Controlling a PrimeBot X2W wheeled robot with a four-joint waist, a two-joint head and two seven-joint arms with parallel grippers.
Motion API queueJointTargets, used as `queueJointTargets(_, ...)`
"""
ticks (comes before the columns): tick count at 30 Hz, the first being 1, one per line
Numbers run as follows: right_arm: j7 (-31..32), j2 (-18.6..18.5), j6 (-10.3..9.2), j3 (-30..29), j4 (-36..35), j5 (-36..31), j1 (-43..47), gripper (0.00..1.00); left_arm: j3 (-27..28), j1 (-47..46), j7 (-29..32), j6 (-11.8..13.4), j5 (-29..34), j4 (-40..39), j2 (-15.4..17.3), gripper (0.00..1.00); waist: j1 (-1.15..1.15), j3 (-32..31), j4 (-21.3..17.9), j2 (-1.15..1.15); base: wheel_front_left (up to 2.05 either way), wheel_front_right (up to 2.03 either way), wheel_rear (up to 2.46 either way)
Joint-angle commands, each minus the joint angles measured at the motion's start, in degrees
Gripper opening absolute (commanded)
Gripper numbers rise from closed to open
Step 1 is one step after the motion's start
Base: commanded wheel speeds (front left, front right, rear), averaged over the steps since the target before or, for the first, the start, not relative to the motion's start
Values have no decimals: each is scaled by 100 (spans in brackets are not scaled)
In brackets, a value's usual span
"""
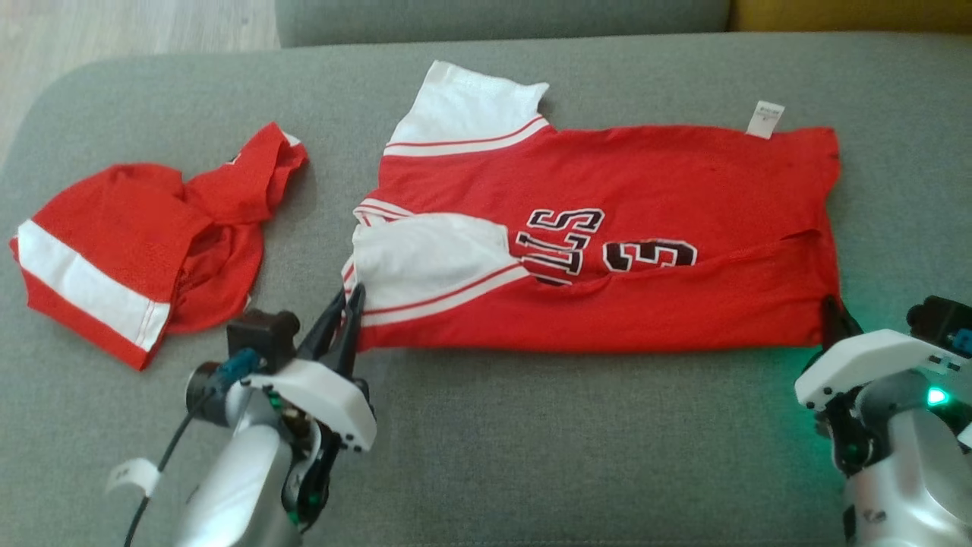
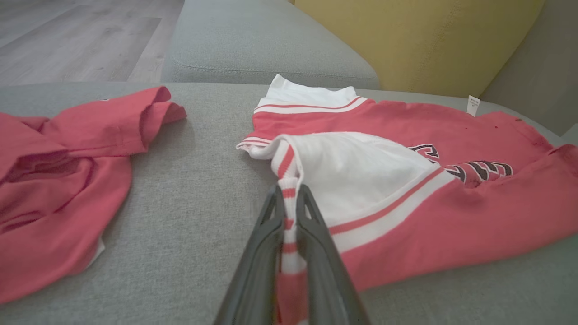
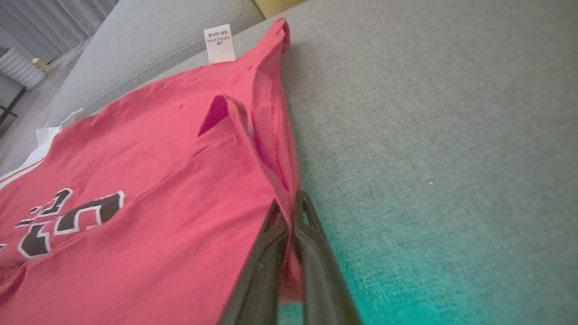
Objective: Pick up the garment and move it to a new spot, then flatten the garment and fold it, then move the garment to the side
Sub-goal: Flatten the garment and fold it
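While left gripper (image 1: 353,295) and right gripper (image 1: 831,305) clench near corners of the jersey (image 1: 645,175), bare cushion (image 1: 569,441) lies nearer.

A grey woven sofa seat (image 1: 531,456) stretched across the frame, its far left corner rounded. A crumpled red mesh garment (image 1: 114,243) with a broad white stripe lay bunched on the seat's left side, one folded end pointing toward the back. Behind the seat stood a grey back cushion (image 1: 486,19) with a piped seam and, just beside it to the right, a mustard-yellow cushion (image 2: 415,40). Pale wood-plank flooring (image 2: 67,40) showed beyond the sofa's left end. In the right wrist view, grey curtains (image 3: 76,13) hung in the far corner above a white ribbed object (image 3: 20,67), too small to identify
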Motion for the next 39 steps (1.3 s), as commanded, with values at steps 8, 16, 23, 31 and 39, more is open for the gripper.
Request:
queueJointTargets(8, 433, -391, -5, 232, -789, 102, 486, 0, 6, 349, 114, 12, 9, -161, 310, 0, 0, -443, -67, 0, 0, 0, 0)
queueJointTargets(16, 1269, -765, -5, 355, -1503, 311, 1218, 0, -159, 1035, 479, -54, -100, -504, 518, 0, 0, -773, -120, 0, 0, 0, 0)
queueJointTargets(23, 1875, -822, -5, 218, -1982, 398, 1715, 0, -272, 1429, 826, -63, -206, -882, 619, 0, 0, -888, -150, 0, 0, 0, 0)
queueJointTargets(31, 1711, -523, -5, -152, -2575, 0, 1781, 100, -244, 1478, 932, 106, -232, -1124, 655, 100, 0, -929, -216, 0, 0, 0, 0)
queueJointTargets(39, 825, -255, -5, -10, -3166, -50, 1511, 100, 309, 1074, 57, 431, -383, -1418, 476, 100, 0, -822, -289, 0, 0, 0, 0)
